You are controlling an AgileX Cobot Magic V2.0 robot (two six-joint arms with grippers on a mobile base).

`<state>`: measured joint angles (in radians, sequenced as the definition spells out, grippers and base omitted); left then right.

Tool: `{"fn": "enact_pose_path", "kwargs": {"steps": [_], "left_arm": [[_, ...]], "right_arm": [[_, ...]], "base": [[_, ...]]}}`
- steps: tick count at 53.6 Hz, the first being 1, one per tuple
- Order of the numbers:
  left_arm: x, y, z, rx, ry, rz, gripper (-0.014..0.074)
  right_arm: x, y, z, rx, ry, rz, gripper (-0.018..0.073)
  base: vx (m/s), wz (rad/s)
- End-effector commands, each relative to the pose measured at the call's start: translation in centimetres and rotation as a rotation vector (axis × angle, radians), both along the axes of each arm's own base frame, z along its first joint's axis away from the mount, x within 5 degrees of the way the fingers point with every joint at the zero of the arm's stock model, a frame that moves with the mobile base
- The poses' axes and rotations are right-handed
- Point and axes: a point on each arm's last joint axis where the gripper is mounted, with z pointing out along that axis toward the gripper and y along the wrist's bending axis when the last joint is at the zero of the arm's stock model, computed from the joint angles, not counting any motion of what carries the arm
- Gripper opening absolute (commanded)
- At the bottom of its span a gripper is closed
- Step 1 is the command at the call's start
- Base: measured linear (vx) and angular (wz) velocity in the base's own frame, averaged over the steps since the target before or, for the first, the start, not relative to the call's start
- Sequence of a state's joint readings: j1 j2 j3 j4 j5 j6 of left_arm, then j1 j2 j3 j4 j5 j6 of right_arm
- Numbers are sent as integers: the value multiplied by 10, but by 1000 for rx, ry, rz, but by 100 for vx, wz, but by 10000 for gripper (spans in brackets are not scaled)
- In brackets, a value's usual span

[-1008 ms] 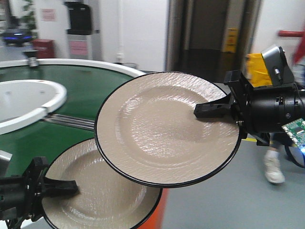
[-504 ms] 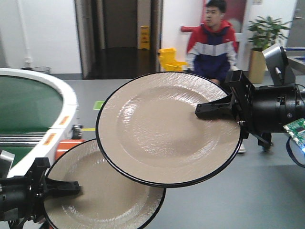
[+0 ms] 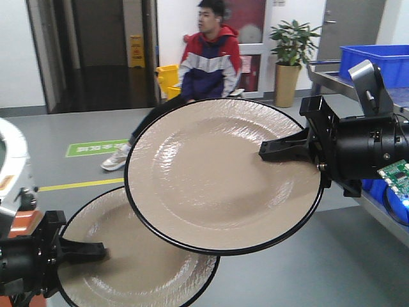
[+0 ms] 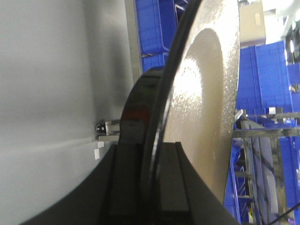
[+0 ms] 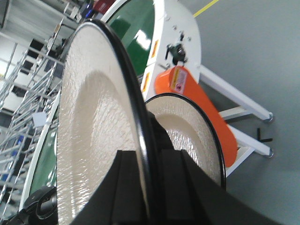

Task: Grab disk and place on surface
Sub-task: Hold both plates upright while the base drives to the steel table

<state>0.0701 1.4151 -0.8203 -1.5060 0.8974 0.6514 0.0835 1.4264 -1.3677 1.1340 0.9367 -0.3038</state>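
Right fingers (image 3: 281, 148) clamp the upper disk (image 3: 211, 176) rim; left fingers (image 3: 80, 251) clamp the lower disk (image 3: 128, 272).

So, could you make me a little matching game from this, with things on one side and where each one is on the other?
Things:
1. upper plate
2. lower plate
3. man
4. plant

Places:
a. gripped by the left tool
b. in a tan pot
c. gripped by the right tool
d. behind the plates, in a red-shouldered jacket

Pairs: 1-c, 2-a, 3-d, 4-b
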Motion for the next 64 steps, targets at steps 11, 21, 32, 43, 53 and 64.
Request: {"fn": "enact_pose_path", "kwargs": {"steps": [11, 21, 32, 43, 53, 64], "left_arm": [[-2, -4, 28, -134, -66, 3, -1], [-2, -4, 28, -134, -66, 3, -1], [-2, -4, 28, -134, -66, 3, -1], [-2, -4, 28, -134, -66, 3, -1], [-2, -4, 28, -134, -66, 3, -1], [-2, -4, 28, -134, -66, 3, -1]], "right_arm": [[-9, -1, 32, 133, -75, -36, -8], [-10, 0, 31, 131, -71, -25, -8], [-10, 0, 31, 131, -71, -25, -8], [-10, 0, 31, 131, -70, -22, -8], [-10, 0, 31, 131, -70, -22, -8], [-10, 0, 31, 131, -70, -22, -8]], "base": [[18, -27], [22, -18], [28, -13], [35, -12], [40, -12], [41, -11]]}}
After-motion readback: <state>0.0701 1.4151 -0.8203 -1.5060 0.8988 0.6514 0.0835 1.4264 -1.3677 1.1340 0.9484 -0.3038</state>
